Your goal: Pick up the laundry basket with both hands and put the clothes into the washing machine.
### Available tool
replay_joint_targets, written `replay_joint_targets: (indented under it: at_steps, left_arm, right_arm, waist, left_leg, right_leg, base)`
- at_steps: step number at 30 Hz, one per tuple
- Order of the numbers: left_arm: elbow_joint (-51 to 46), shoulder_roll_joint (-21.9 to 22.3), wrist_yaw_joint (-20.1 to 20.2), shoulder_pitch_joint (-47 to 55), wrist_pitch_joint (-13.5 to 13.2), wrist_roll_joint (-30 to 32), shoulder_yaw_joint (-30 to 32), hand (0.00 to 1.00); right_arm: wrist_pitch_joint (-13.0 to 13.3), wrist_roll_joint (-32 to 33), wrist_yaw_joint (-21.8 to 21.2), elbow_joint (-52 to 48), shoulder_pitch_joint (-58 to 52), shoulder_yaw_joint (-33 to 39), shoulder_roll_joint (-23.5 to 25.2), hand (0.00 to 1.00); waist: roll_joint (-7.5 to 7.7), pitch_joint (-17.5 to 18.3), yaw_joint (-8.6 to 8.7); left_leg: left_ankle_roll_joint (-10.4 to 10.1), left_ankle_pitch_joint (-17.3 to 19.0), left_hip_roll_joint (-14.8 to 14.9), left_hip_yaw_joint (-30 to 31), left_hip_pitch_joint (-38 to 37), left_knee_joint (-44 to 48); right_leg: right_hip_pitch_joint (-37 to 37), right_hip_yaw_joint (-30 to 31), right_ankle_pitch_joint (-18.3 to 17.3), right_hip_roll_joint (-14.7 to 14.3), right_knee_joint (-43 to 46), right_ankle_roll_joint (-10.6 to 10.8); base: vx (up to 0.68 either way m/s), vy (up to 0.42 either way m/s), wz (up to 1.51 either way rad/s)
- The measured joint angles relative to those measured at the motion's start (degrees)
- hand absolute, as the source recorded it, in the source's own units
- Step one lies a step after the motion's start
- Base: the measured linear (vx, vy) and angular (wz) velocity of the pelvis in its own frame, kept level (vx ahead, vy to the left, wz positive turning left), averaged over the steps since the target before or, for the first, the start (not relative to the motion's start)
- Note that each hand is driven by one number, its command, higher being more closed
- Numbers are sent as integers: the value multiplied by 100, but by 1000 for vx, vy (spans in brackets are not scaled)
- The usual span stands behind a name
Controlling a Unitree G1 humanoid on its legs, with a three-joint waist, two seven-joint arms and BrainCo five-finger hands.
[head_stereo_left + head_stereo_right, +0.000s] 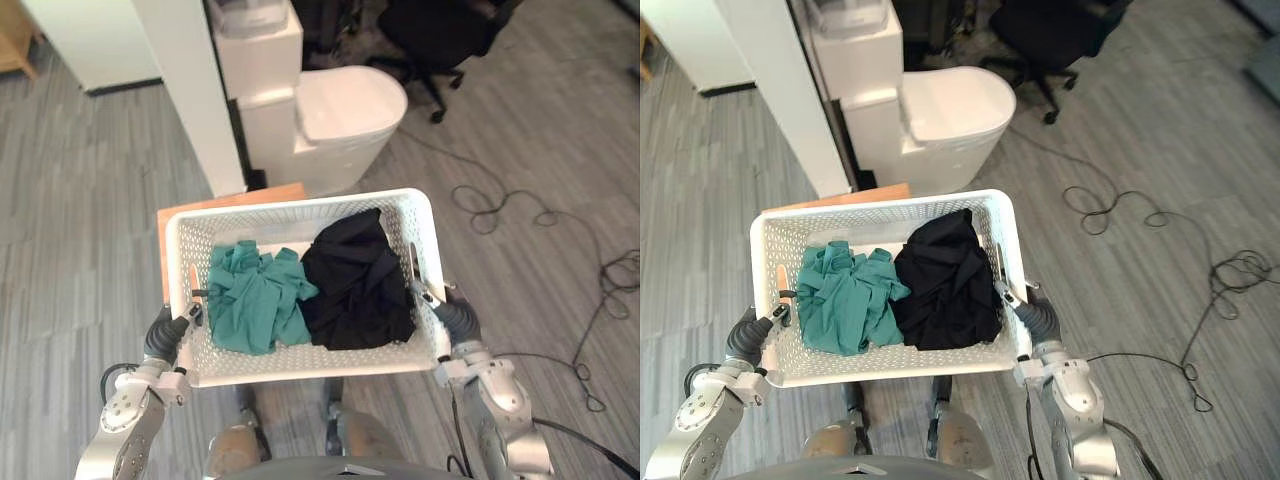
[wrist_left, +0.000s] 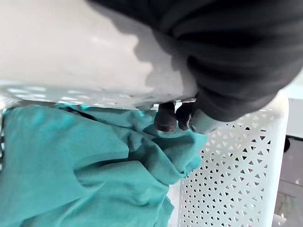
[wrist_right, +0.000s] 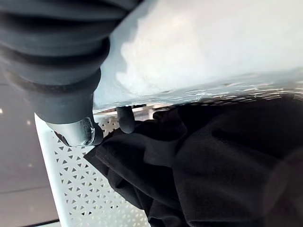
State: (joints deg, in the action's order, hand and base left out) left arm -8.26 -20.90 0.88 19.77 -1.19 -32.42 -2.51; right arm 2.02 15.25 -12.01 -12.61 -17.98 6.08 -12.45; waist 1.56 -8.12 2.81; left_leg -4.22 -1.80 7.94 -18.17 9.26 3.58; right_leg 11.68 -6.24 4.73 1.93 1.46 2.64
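Note:
I hold a white perforated laundry basket [image 1: 300,205] in front of me, above the floor. In it lie a crumpled teal garment [image 1: 255,295] on the left and a black garment [image 1: 355,280] on the right. My left hand [image 1: 165,337] grips the basket's left rim, and in the left wrist view its dark fingertips [image 2: 166,118] hook over the rim beside the teal cloth [image 2: 71,165]. My right hand [image 1: 455,318] grips the right rim, with a fingertip [image 3: 125,120] curled inside next to the black cloth [image 3: 213,165].
Just beyond the basket stands a white rounded appliance [image 1: 340,110] with its lid closed, beside a white pillar [image 1: 190,90]. An orange-brown wooden board [image 1: 165,230] shows under the basket's far left corner. A black office chair [image 1: 440,40] and loose cables [image 1: 510,210] lie to the right.

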Motion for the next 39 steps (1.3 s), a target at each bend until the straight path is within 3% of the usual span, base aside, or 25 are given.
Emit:
replay_joint_targets:
  at_steps: [1,2,3,4,7,10,11,13,14,15,16,17,19,21,23,24,26,29,30,31,32,34,39]
  left_arm:
    - [-1,122,-8,49,7,49,36,100]
    - [-1,204,-14,73,7,80,52,100]
    - [-1,368,-44,109,7,212,55,100]
    - [-1,505,-54,114,6,299,43,100]
    - [-1,590,-46,26,6,594,0,100]
    - [-5,630,-36,-1,7,679,-17,100]
    - [-5,631,-35,-12,7,680,-16,100]
    - [-1,639,-25,-97,9,692,30,100]
    - [1,636,11,-187,7,693,119,100]
    - [9,655,58,-279,8,694,194,100]
    - [7,669,74,-268,6,694,251,100]
    - [5,733,72,-258,6,693,292,100]
    - [-2,801,73,-238,5,693,380,100]
    - [-2,816,79,-241,5,693,493,100]
    - [-3,814,73,-254,4,694,495,100]
    - [-3,812,65,-268,6,695,548,100]
    - [29,1085,52,-188,25,802,644,100]
    - [27,1154,-7,-43,26,893,655,100]
    - [20,1182,-28,-7,21,893,677,100]
    - [-13,1264,-68,1,-45,893,702,100]
    - [-15,1317,-78,-7,-50,893,702,100]
    - [-16,1314,-92,10,-57,893,720,100]
    - [-36,1288,-45,65,-61,898,754,100]
  right_arm:
    - [-6,-1,-1,0,-19,3,55,100]
    - [-3,0,-4,-2,-15,6,26,100]
    - [-5,4,-11,0,-15,29,-41,100]
    - [-3,9,-22,4,-54,113,-25,100]
    - [5,23,-27,-33,-284,298,210,100]
    - [-31,8,-28,-102,-362,406,329,100]
    - [-77,6,-26,-157,-372,422,340,100]
    - [-103,1,-5,-218,-319,429,365,100]
    - [-102,-39,12,-242,-174,430,415,100]
    - [-82,-78,34,-275,-124,434,493,100]
    - [-79,-176,56,-270,-66,417,532,100]
    - [-79,-213,59,-251,17,410,519,100]
    - [-91,-220,63,-174,153,376,513,100]
    - [-91,-220,63,-106,285,293,513,100]
    - [-93,-220,68,73,433,282,507,100]
    - [-92,-218,90,132,514,211,514,100]
    - [-136,-218,170,299,722,119,319,100]
    - [-197,-206,268,302,660,-34,212,100]
    - [-195,-205,268,301,695,-59,179,100]
    - [-174,-161,268,299,809,-114,53,100]
    - [-175,-154,268,305,865,-107,6,100]
    - [-177,-140,268,311,867,-138,8,100]
    - [-179,-88,266,310,792,-159,83,100]
  waist:
    - [8,12,-46]
    - [-42,30,-93]
    - [-198,127,-116]
    - [-322,242,-50]
    - [-259,352,271]
    - [-220,363,289]
    - [-232,335,329]
    - [-322,223,369]
    - [-458,87,304]
    - [-393,0,339]
    - [-465,-49,322]
    - [-484,-63,230]
    - [-573,-43,130]
    - [-541,0,-13]
    - [-390,112,-75]
    - [-205,189,-87]
    - [-289,181,-211]
    - [-301,174,-215]
    - [-300,186,-291]
    - [-319,195,-431]
    - [-356,203,-466]
    - [-350,222,-450]
    - [-333,236,-453]
  left_leg:
    - [12,631,48,573,154,935]
    - [-18,899,75,994,216,1314]
    - [-198,1330,132,1699,275,1797]
    - [-288,1662,132,2032,260,1968]
    - [-81,1832,-100,1749,244,2124]
    - [179,1985,-263,957,294,2323]
    - [233,2036,-281,846,308,2404]
    - [434,2092,-272,504,300,2452]
    - [560,1921,-59,27,210,2215]
    - [630,1786,-42,-288,40,2016]
    - [681,1624,-19,-783,-218,1726]
    - [720,1491,24,-1261,-447,1462]
    - [721,1400,177,-1898,-563,1282]
    - [685,1391,365,-2458,-548,1297]
    - [530,1400,459,-2767,-389,1437]
    - [420,1399,462,-2797,-193,1636]
    - [406,1231,631,-2450,-62,1736]
    - [350,1256,783,-1069,-113,1898]
    - [353,1340,735,-363,-60,1944]
    - [199,1532,468,793,-28,1870]
    - [162,1548,318,1293,-76,1704]
    - [-158,1468,223,1476,-294,1415]
    - [-25,1358,-86,1447,-375,1237]
  right_leg:
    - [-33,291,-64,-63,160,7]
    - [-59,468,-88,-153,212,3]
    - [-47,764,-130,-345,252,10]
    - [6,1007,-130,-456,276,38]
    - [191,1577,61,-354,261,220]
    - [450,2444,592,-275,20,528]
    - [456,2525,716,-252,-62,536]
    - [660,2290,1407,-420,-130,84]
    - [644,1550,1931,-455,-347,-600]
    - [767,572,1052,-402,481,-848]
    - [821,-374,-101,-256,1539,-880]
    - [611,-1082,-732,-45,2173,-913]
    - [161,-1718,-1331,325,2558,-767]
    - [-283,-1902,-1594,694,2440,-531]
    - [-716,-1851,-1446,1002,1705,-132]
    - [-887,-1548,-1171,990,919,499]
    - [-879,-1173,-825,618,332,395]
    - [-1139,-824,-708,255,145,227]
    - [-1178,-667,-699,175,150,164]
    - [-1160,-488,-713,125,149,118]
    - [-1139,-408,-712,97,149,119]
    - [-1162,-354,-674,90,104,160]
    - [-1236,-337,-544,371,-105,229]
  base:
    - [21,22,-122]
    - [-21,52,-161]
    - [-55,119,-159]
    - [-60,140,-143]
    - [-47,199,-83]
    - [-85,218,-137]
    - [-161,208,-141]
    - [-199,168,-143]
    - [-274,114,-159]
    - [-281,114,-196]
    - [-230,93,-202]
    - [-175,76,-198]
    - [-207,27,-179]
    - [-210,-111,-179]
    - [-132,-211,-138]
    - [-95,-330,-116]
    - [-51,-323,-131]
    - [14,-217,-70]
    - [-2,-70,-74]
    - [-17,-21,-81]
    - [-16,14,-63]
    - [22,58,-18]
    - [-7,99,4]
